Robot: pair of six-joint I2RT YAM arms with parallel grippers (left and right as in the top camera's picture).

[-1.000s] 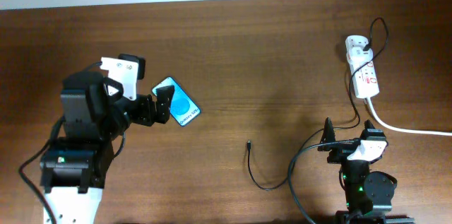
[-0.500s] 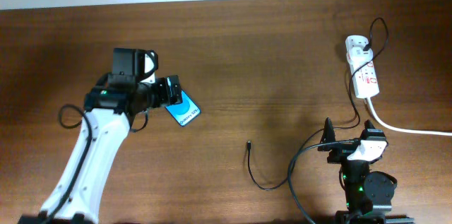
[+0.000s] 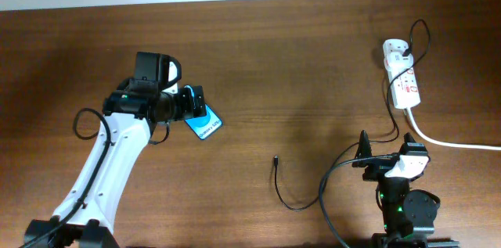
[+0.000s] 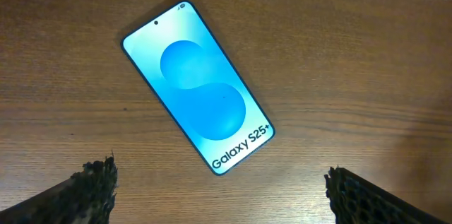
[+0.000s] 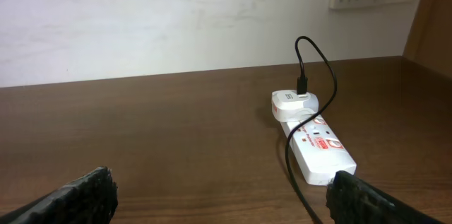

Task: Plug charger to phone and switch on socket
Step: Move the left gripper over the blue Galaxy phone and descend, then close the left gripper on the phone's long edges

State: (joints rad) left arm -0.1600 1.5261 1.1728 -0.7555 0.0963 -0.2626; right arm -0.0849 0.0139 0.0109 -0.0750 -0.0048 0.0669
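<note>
The left arm (image 3: pixel 109 162) extends from its base at the near edge of the tabletop (image 3: pixel 297 60) toward the phone (image 3: pixel 205 125). Its wrist is angled downward. The left tool (image 3: pixel 193 101) hangs over the far-left end of the phone. Its jaws stand fully apart and hold nothing. In the left wrist view, the two fingertips (image 4: pixel 95 185) are wider apart than the phone and clear of it. The right arm (image 3: pixel 403 193) is folded over its base, well apart from the phone on its right side. The right tool (image 5: pixel 226 194) is level, with its jaws fully apart and empty.
</note>
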